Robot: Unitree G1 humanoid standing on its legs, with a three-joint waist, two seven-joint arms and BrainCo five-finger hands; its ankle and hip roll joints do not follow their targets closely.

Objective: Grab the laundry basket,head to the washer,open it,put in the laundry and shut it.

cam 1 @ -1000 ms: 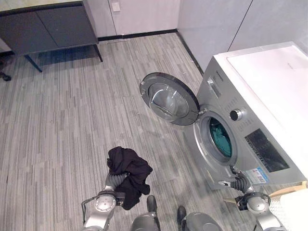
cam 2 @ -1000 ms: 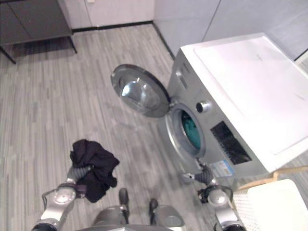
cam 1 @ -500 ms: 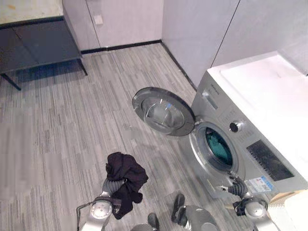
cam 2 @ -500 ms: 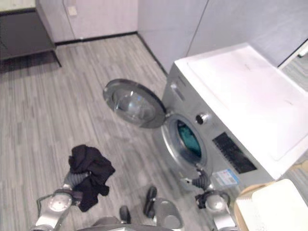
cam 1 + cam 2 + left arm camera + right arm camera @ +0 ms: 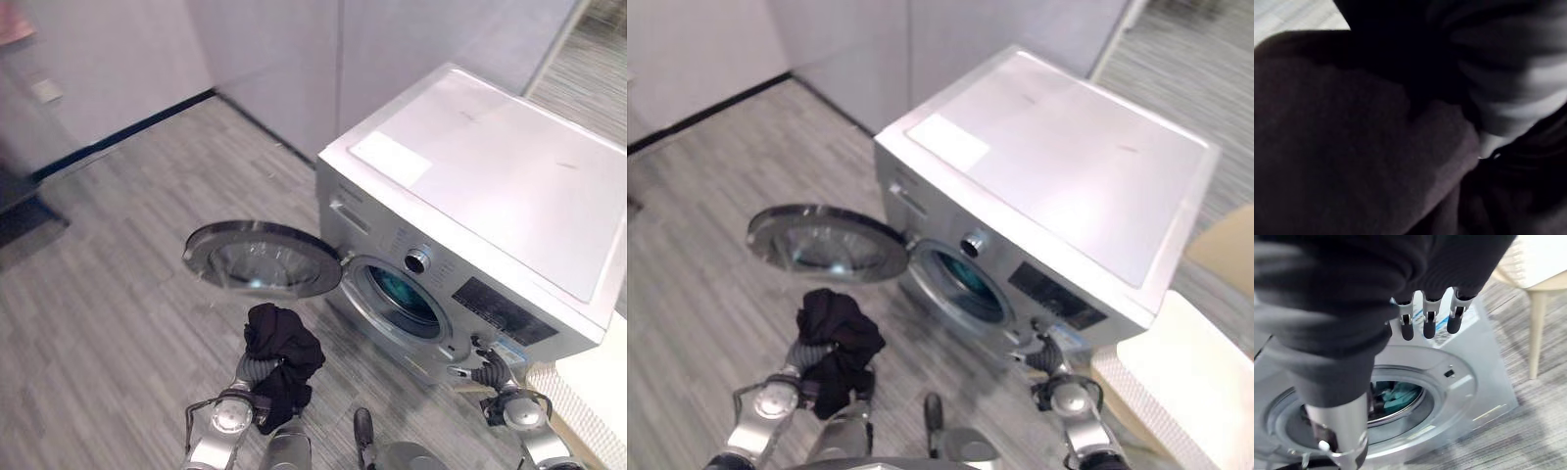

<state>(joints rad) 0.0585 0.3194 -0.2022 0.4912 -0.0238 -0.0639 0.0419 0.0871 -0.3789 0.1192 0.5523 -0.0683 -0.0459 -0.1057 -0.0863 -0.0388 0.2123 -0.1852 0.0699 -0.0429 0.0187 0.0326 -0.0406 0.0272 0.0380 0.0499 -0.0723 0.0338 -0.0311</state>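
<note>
The left robot hand [image 5: 257,368] carries the crumpled black cloth garment [image 5: 283,349]; its finger posture cannot be determined. The silver front-loading washer's round drum opening [image 5: 402,298] lies ahead-right, beside the swung-open glass door [image 5: 262,260]. The right robot hand [image 5: 1430,320], fingers straight and empty, is nearer the opening.

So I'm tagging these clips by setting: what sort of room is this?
Probably an office or lab space set up for laundry: a front-loading washer with its door open, teal laundry in the drum, wood-look floor.
</note>
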